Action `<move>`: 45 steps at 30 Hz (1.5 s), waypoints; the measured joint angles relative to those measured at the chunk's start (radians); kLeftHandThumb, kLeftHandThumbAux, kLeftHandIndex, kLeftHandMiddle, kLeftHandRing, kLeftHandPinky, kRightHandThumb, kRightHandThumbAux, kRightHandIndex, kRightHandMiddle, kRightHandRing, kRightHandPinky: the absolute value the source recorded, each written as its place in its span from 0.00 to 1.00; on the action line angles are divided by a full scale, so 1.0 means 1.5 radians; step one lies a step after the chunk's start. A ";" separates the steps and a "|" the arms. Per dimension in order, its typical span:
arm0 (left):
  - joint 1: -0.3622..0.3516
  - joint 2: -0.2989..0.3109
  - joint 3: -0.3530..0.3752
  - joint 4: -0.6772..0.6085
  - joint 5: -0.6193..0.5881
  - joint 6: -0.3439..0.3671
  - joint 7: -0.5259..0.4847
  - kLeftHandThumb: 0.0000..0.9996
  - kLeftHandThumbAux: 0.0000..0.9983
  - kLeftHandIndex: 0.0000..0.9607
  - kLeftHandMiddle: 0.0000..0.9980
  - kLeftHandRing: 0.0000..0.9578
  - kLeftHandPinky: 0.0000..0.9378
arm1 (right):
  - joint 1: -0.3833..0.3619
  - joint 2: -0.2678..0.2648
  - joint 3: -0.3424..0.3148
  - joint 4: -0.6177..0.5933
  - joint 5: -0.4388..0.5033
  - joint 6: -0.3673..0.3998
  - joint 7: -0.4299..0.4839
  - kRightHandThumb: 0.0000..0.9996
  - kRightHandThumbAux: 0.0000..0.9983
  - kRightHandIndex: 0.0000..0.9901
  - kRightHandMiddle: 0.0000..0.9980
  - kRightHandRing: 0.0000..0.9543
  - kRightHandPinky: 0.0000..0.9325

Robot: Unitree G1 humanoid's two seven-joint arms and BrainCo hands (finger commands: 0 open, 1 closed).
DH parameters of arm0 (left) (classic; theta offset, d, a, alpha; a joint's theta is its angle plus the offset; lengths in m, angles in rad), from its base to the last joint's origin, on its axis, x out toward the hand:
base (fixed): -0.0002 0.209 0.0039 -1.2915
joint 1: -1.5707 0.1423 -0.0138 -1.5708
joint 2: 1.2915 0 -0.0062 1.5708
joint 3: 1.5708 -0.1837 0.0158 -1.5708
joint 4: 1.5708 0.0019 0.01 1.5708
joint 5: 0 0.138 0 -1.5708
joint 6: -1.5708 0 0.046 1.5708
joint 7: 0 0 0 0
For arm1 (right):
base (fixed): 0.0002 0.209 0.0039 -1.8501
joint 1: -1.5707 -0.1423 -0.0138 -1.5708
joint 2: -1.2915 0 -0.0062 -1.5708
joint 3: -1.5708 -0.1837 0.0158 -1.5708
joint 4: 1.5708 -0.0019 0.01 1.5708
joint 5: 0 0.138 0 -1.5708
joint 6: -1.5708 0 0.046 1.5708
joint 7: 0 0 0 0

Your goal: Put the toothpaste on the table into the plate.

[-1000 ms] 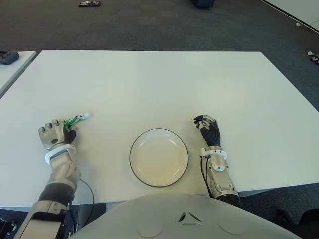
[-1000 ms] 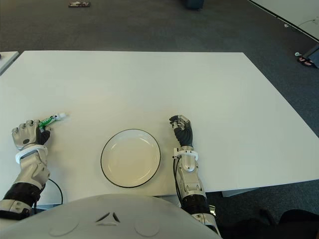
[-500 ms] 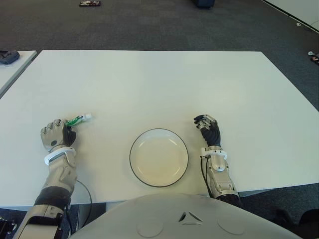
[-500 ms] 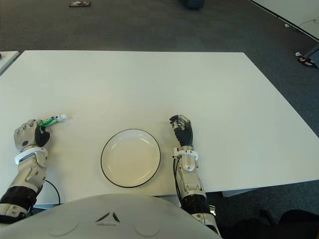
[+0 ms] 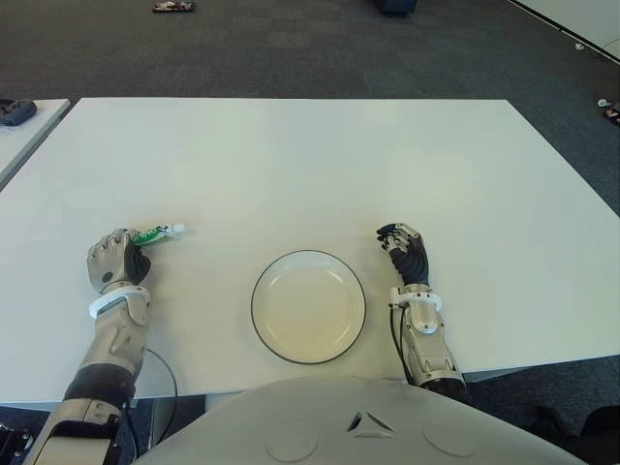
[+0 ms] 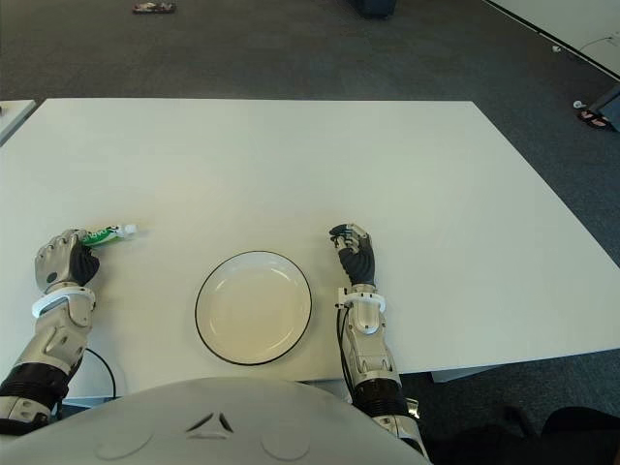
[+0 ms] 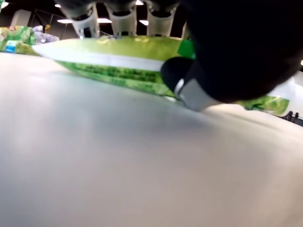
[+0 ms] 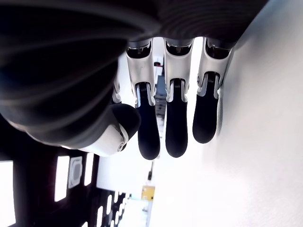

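The toothpaste [image 5: 155,233], a small green tube with a white cap, lies low on the white table [image 5: 291,165] at the front left, its cap pointing right. My left hand [image 5: 116,260] is shut on its rear end. In the left wrist view the green tube [image 7: 118,61] sits under the curled fingers with the thumb [image 7: 199,90] pressed against it, right at the table surface. The white plate [image 5: 308,306] with a dark rim stands at the front middle, holding nothing. My right hand [image 5: 405,252] shows just right of the plate, fingers relaxed and holding nothing.
A second table corner with a dark object [image 5: 15,111] shows at the far left. Dark carpet surrounds the table, with a small item [image 5: 174,7] on the floor beyond. A cable [image 5: 160,378] hangs below my left forearm.
My left hand has shifted slightly right with the toothpaste, and the tube now lies flatter. The right hand and the plate have not moved.
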 measured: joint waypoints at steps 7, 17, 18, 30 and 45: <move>0.001 0.001 0.001 0.000 -0.008 -0.007 0.000 0.72 0.69 0.46 0.71 0.72 0.71 | 0.000 0.000 0.000 0.000 -0.001 0.000 -0.002 0.71 0.73 0.43 0.45 0.46 0.48; 0.001 0.002 0.003 0.000 -0.018 -0.009 0.000 0.72 0.70 0.46 0.72 0.74 0.75 | 0.000 -0.001 0.001 0.000 -0.001 0.000 -0.003 0.71 0.73 0.43 0.45 0.46 0.48; 0.001 0.002 0.003 0.000 -0.018 -0.009 0.000 0.72 0.70 0.46 0.72 0.74 0.76 | 0.000 -0.001 0.001 0.000 -0.001 0.000 -0.003 0.71 0.73 0.43 0.45 0.46 0.48; 0.001 -0.008 -0.002 -0.024 -0.018 0.051 0.000 0.73 0.70 0.46 0.78 0.81 0.83 | -0.002 0.000 0.001 0.001 0.001 0.000 -0.002 0.71 0.73 0.43 0.46 0.46 0.49; 0.019 -0.076 0.110 -0.086 -0.167 -0.012 -0.018 0.74 0.70 0.46 0.85 0.88 0.92 | -0.003 0.001 0.000 0.001 0.000 -0.002 -0.005 0.71 0.73 0.43 0.46 0.47 0.49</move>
